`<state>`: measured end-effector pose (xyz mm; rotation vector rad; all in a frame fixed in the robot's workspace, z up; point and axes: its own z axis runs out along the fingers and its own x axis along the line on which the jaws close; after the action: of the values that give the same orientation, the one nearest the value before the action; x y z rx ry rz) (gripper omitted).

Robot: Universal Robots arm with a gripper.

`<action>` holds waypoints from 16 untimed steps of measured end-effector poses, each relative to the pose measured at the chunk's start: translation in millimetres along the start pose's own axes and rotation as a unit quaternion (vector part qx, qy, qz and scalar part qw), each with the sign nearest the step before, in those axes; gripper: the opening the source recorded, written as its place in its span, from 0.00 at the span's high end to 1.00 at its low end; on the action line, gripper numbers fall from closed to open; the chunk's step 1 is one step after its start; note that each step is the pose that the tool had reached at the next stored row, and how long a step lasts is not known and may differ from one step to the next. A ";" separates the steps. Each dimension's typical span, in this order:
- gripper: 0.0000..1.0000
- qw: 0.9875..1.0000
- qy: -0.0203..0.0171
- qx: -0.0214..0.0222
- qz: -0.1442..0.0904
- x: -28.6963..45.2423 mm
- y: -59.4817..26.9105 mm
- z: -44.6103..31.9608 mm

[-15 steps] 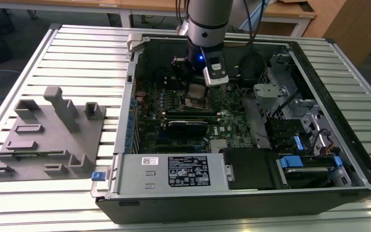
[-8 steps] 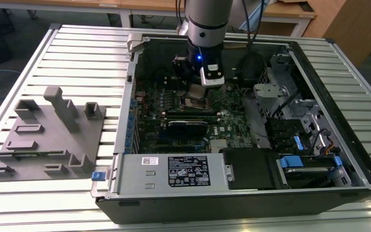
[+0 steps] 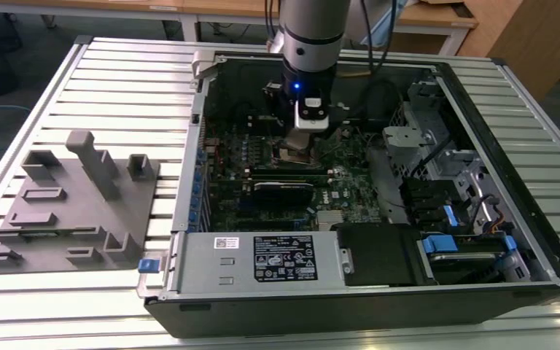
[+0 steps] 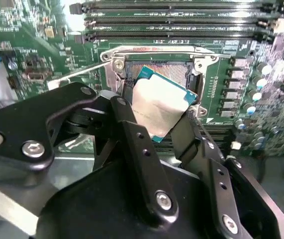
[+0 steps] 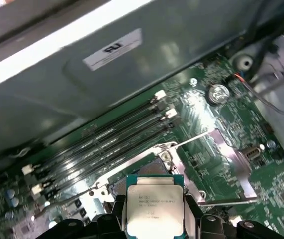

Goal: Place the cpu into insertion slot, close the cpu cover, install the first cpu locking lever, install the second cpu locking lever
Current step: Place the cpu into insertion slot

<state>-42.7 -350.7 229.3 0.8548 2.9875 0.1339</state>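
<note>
Cpu (image 4: 159, 107) clamped in my gripper (image 4: 156, 119), one finger (image 4: 132, 129) on each of two opposite edges, jaws closed to the chip's width. It sits at my fingertips, over the insertion slot (image 4: 156, 72) on the green motherboard (image 4: 221, 64), beside the long black memory slots (image 4: 171, 20). Whether it touches the socket I cannot tell. Chip is not quite square, one side slightly longer. It hangs tilted, one corner toward the socket in the second wrist view. Top is dull silver-grey with faint print and a thin green border. In the exterior view I am down inside the open computer case (image 3: 338, 317).
</note>
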 end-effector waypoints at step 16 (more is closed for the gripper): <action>0.46 0.990 -0.013 0.001 0.143 0.0 -0.1 1.3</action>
<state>-42.7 -350.7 227.9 1.2714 2.8225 0.1250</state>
